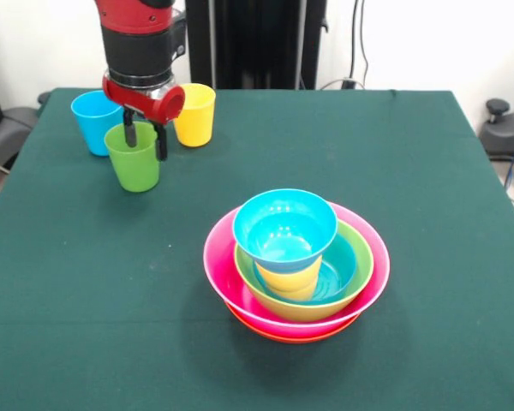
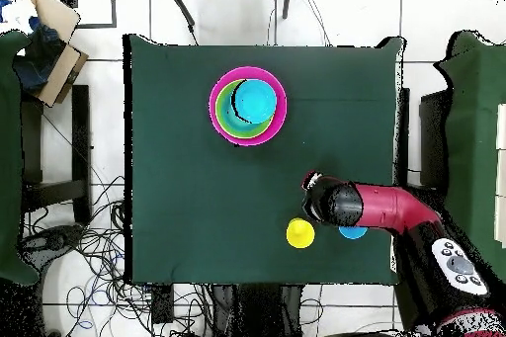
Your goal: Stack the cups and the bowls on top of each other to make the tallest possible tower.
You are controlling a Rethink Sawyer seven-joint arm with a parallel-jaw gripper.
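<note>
- My gripper (image 1: 146,135) hangs over the green cup (image 1: 134,158) at the table's far left, fingers spread astride its rim, not yet clamped.
- Light, stiff and slick, I judge: pinch the wall just below the rim.
- The tower (image 1: 295,265) stands well apart, near centre.

A dark green cloth (image 1: 428,188) is covering the table. Tangled cables (image 2: 94,254) are lying on the tiled floor (image 2: 109,17), and a cardboard box (image 2: 54,42) is sitting beside the table.

We count three loose cups: light blue cup (image 1: 92,121), green cup (image 1: 134,157), yellow cup (image 1: 194,114). One tower (image 1: 296,265) holds five visible bowls and one yellow-orange cup.
</note>
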